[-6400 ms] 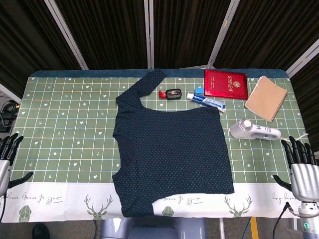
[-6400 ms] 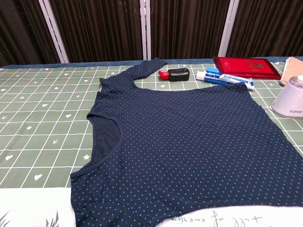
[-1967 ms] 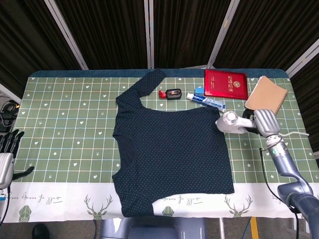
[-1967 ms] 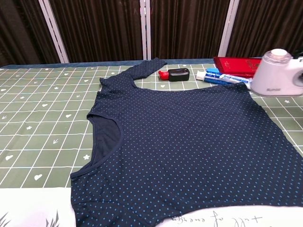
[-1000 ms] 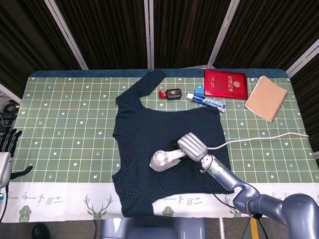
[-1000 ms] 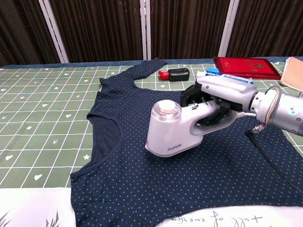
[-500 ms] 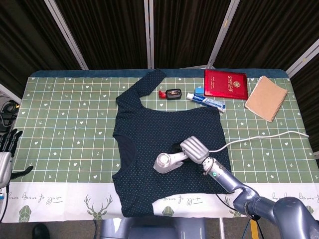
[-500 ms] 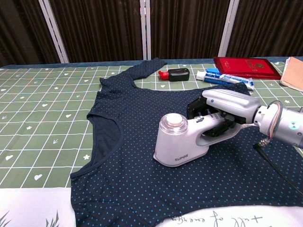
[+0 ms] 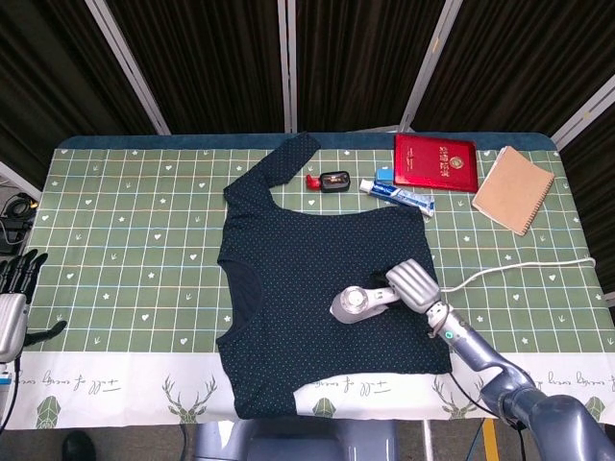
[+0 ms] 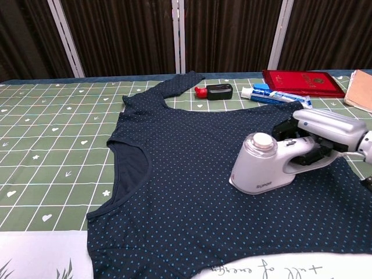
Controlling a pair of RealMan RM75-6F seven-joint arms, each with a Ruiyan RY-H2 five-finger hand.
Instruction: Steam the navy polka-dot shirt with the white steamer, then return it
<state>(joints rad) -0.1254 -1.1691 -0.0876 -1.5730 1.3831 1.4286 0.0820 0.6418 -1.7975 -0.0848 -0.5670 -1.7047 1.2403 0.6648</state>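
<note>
Clutter lined the far edge of a green grid-patterned tablecloth (image 9: 125, 240).

A red booklet (image 9: 434, 161) lay flat at about 1 o'clock on the table, with a tan spiral notebook (image 9: 513, 189) tilted just to its 3 o'clock side. A blue-and-white toothpaste tube (image 9: 398, 196) rested at the booklet's 7 o'clock corner. Further toward 9 o'clock from the tube sat a small black case (image 9: 336, 180), a small red object (image 9: 312, 181) touching its left end. Dark curtains (image 9: 211, 58) hung behind the table.
</note>
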